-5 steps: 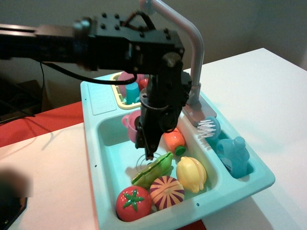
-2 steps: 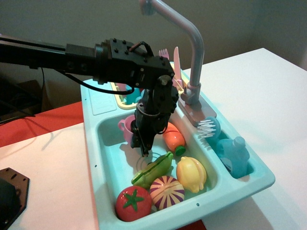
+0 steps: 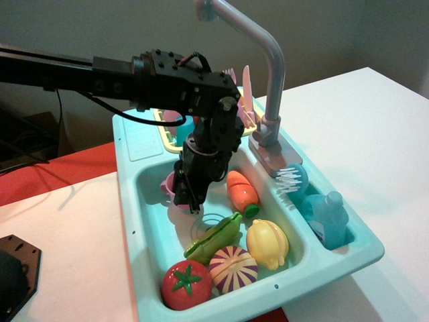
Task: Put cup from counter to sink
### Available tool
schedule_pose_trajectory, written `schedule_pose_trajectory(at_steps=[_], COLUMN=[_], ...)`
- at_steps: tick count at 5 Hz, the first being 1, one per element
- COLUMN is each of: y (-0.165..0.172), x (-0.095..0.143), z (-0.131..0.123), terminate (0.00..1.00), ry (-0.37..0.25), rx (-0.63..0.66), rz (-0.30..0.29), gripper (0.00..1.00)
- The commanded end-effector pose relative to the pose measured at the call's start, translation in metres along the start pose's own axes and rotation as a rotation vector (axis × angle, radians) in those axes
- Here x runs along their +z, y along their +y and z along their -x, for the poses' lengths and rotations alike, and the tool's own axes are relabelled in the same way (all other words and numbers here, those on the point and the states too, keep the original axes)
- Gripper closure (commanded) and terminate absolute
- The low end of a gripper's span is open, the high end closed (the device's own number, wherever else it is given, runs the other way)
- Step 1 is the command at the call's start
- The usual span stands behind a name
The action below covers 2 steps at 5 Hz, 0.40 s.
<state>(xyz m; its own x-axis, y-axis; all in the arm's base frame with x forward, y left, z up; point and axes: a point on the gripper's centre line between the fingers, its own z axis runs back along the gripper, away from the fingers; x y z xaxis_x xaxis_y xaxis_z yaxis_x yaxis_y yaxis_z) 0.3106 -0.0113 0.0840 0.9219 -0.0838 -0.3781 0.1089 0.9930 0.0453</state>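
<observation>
Since the earlier pictures, the gripper (image 3: 190, 200) has been shifted leftward and lowered within the basin, and the cup (image 3: 168, 183) has moved along with it. That cup was seen more fully before and is now largely covered by the black arm. Only a small pink part of it is visible at the left edge of the gripper, in the back left part of the sink (image 3: 149, 221), near the basin's left wall. Whether the jaws are closed on the cup or merely placed over it cannot be told, since the fingertips are seen only as a dark mass against the cup.

Further toys are seen in the basin: an orange carrot (image 3: 242, 192) just right of the gripper, a green pea pod (image 3: 214, 238) below it, a yellow lemon (image 3: 267, 243), a striped round toy (image 3: 233, 270) and a red tomato (image 3: 186, 284) at the front. The grey faucet (image 3: 268, 80) is arched over the back of the unit. A blue bottle (image 3: 326, 216) and a brush (image 3: 290, 179) are held in the right-hand compartment. The ribbed counter (image 3: 142, 138) is seen behind the basin, beside the yellow rack (image 3: 164, 137).
</observation>
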Motion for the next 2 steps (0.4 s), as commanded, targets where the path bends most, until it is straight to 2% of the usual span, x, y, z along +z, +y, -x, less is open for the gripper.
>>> schedule_pose_trajectory(at_steps=[1, 2], y=[0.014, 0.021], x=[0.047, 0.066], z=[0.015, 0.029], terminate=[0.0, 1.0], ry=[-0.11, -0.139], rx=[0.024, 0.042], rz=[0.001, -0.017], gripper=[0.0, 0.0])
